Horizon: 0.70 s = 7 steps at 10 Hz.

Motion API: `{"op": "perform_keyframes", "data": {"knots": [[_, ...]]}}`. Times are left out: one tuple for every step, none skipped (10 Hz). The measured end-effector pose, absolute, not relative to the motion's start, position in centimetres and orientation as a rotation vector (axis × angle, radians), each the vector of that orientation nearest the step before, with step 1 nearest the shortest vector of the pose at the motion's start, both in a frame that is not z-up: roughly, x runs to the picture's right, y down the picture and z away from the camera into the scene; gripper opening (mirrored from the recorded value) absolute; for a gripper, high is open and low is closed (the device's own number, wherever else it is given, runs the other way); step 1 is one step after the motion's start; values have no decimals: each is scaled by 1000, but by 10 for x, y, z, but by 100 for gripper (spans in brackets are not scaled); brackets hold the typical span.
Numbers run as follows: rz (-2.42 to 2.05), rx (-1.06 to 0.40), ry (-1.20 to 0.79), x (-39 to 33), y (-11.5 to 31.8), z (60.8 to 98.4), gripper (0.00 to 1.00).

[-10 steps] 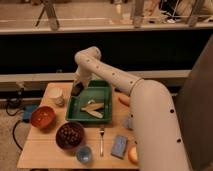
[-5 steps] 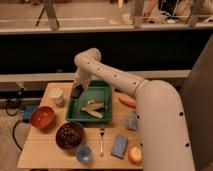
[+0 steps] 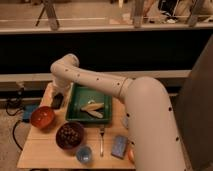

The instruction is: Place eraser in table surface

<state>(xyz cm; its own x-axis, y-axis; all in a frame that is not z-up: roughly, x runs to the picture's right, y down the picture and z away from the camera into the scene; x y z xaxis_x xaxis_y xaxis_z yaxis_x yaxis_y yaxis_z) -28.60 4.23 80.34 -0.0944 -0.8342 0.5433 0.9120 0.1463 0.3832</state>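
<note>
My gripper [image 3: 58,96] hangs from the white arm at the table's far left, just left of the green tray [image 3: 75,107], well above the table surface [image 3: 47,150]. A small dark block, seemingly the eraser [image 3: 57,102], shows right at the gripper, against the tan wood. I cannot tell whether it rests on the table or is held.
The green tray holds pale, banana-like pieces [image 3: 93,108]. An orange bowl [image 3: 42,117] and a dark bowl of brown items [image 3: 70,135] stand at the left front. A blue cup [image 3: 84,154], a fork [image 3: 101,141] and a light-blue block [image 3: 119,146] lie near the front edge.
The view is the same and the arm reaches farther left. The gripper has moved left to the tray's left side, and the white cup seen there earlier no longer shows.
</note>
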Motion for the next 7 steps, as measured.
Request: {"op": "perform_keyframes", "data": {"knots": [[-1530,-94,-850,-313,57,783,2],[-1567,-75,-889,-325,68,768,2],[-1613,-55,-935,-336,83,749,2],[-1670,-41,-980,-343,100,731,2],[-1733,-33,-1012,-347,116,719,2],[-1801,-35,-1035,-349,134,712,2],[-1843,-38,-1044,-348,146,710,2]]}}
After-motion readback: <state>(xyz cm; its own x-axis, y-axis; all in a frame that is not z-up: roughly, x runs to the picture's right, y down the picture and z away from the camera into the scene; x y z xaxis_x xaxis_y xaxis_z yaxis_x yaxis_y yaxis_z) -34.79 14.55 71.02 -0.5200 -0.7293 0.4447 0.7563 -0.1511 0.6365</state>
